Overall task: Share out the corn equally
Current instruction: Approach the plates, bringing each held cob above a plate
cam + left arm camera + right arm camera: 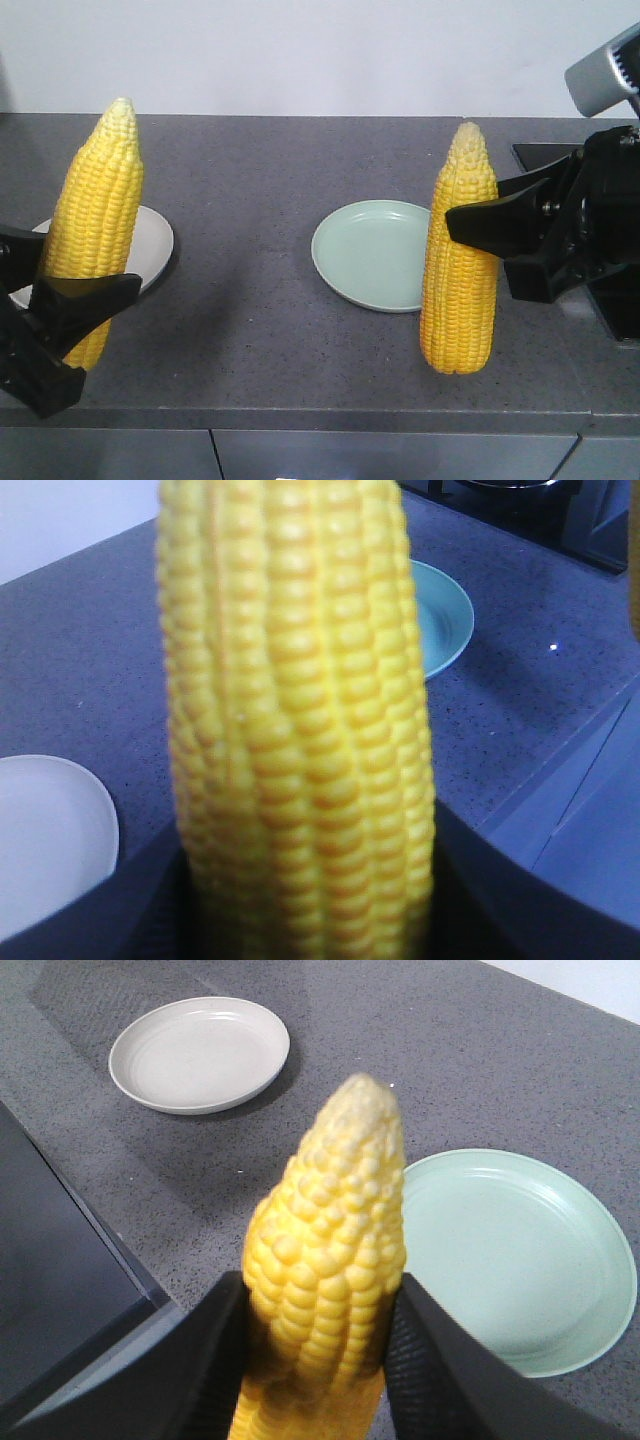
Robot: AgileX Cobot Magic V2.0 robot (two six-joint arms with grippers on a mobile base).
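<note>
Two bright-yellow, husked corn cobs are held upright, pale tips up. The left cob (95, 215) stands before the round white plate (152, 240). The right cob (460, 270) is just beside the round pale-green plate (365, 255), on its right. The black left gripper (85, 292) has its jaws clamped on its cob's lower part, and the right gripper (468, 225) pinches the other above its middle. Both are above the speckled grey countertop (250, 330). This looks like the carrying step (one cob per plate). Next, each arm likely needs to reach over its plate, lower the cob and release it.
</note>
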